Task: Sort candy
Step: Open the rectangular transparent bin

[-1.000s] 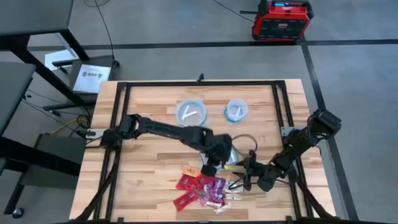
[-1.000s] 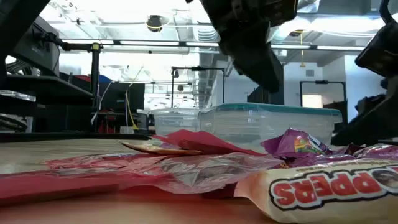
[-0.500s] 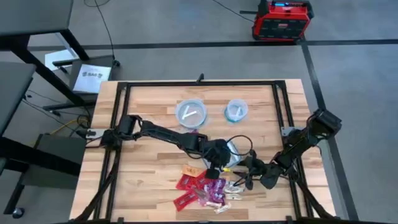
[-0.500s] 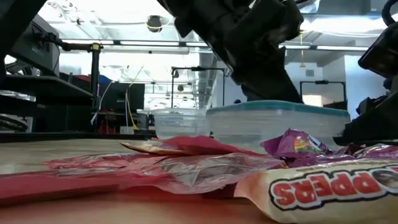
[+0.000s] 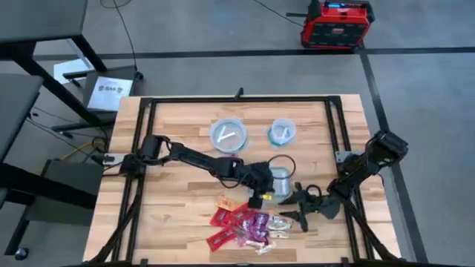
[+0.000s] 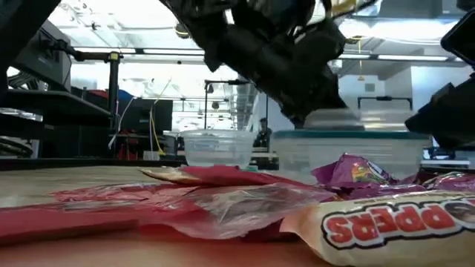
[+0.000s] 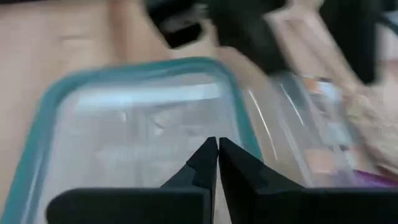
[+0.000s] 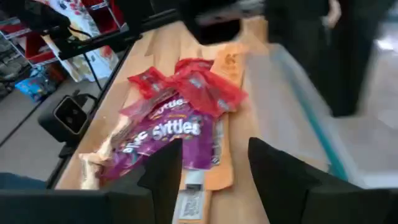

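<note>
The left gripper (image 7: 217,163), fingers pressed together and holding nothing, hangs over the clear tub (image 7: 74,124) — contents blurred. The right gripper (image 8: 214,163), fingers parted and empty, faces the candy (image 8: 180,124) heap just ahead — partly cut off below.

- A clear rectangular tub (image 5: 283,182) with a teal rim sits mid-table.
- Two clear round bowls (image 5: 229,134) (image 5: 282,131) stand farther back.
- A red and black case (image 5: 335,24) rests on the floor beyond the table (image 5: 178,126).
</note>
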Robot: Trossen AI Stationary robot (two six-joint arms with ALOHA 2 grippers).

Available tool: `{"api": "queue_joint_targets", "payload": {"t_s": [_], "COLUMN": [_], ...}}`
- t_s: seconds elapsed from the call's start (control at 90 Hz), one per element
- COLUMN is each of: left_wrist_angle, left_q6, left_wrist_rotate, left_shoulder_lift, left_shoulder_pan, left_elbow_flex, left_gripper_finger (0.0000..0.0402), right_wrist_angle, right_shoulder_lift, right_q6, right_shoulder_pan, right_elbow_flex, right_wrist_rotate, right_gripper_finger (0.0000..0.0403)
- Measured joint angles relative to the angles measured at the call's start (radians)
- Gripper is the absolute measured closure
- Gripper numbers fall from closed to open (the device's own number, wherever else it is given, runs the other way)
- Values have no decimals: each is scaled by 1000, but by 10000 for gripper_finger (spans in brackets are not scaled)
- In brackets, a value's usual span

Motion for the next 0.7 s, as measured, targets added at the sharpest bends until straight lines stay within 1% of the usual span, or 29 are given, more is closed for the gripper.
{"api": "queue_joint_targets", "payload": {"t_s": [0.122,0.2,0.3,0.389,0.556,0.7], "left_wrist_angle": [-4,-16,-55,-102,-309,-519], "left_q6": [13,24,44,73,123,137], "left_wrist_rotate": [-3,4,6,3,-9,-63], "left_shoulder_lift": [0,-1,-1,0,-4,-6], "left_shoulder_pan": [-2,-4,-4,-4,-4,-12], "left_elbow_flex": [1,24,66,128,274,410], "left_gripper_finger": [398,398,398,398,398,398], "right_wrist_angle": [-18,-19,-24,-65,-231,-381], "right_shoulder_lift": [-6,-15,-44,-86,-180,-263], "right_q6": [-2,-43,-112,-126,-112,-110], "right_shoulder_pan": [3,8,12,12,12,12], "right_elbow_flex": [-4,-1,7,15,28,63], "right_wrist_rotate": [0,0,0,-1,-1,-1], "right_gripper_finger": [255,260,265,266,266,266]}}
